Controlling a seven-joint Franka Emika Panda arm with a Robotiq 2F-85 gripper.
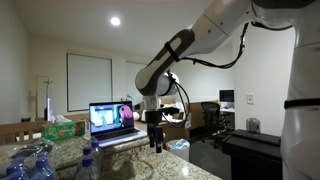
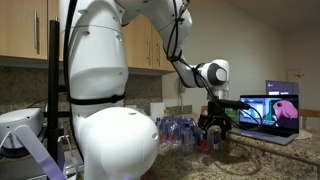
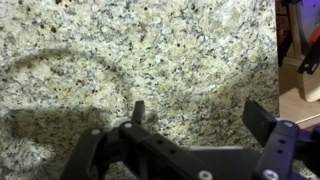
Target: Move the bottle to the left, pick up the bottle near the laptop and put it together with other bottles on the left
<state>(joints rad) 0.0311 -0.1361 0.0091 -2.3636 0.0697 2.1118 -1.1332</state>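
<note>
Exterior view, facing the laptop. Gripper (image 1: 156,142) hangs above the counter (image 1: 130,165), just in front of the laptop (image 1: 112,122); it carries nothing. Bottles (image 1: 30,162): a cluster of clear plastic at the lower left corner, well apart from the gripper. A few more bottles (image 1: 90,158), blue-capped, stand near the laptop's front left corner, well left of the gripper. Green tissue box (image 1: 65,129) behind. Room: dim, ceiling light on, whiteboard, office chair, white desk with monitor.

Exterior view, from behind the arm. Gripper (image 2: 213,128) low over the counter (image 2: 270,150), between the laptop (image 2: 282,112) and the bottles (image 2: 178,130) massed against the wall. A bottle shows just below the gripper in this view, but none stands directly beneath the fingers. Wooden cupboards above.

Wrist view. Gripper (image 3: 195,125): jaws spread apart, empty, only speckled granite counter (image 3: 150,50) between them. No bottle in frame.

Handling, judged. Thin-walled plastic water bottles: light if drained, moderately heavy if full; walls flex under squeeze; smooth, somewhat slippery; tall and easily toppled. Best hold is across the body at mid-height or just under the shoulder, jaws level. Surface: polished stone, hard, flat, low friction, so a nudged bottle slides or tips.
</note>
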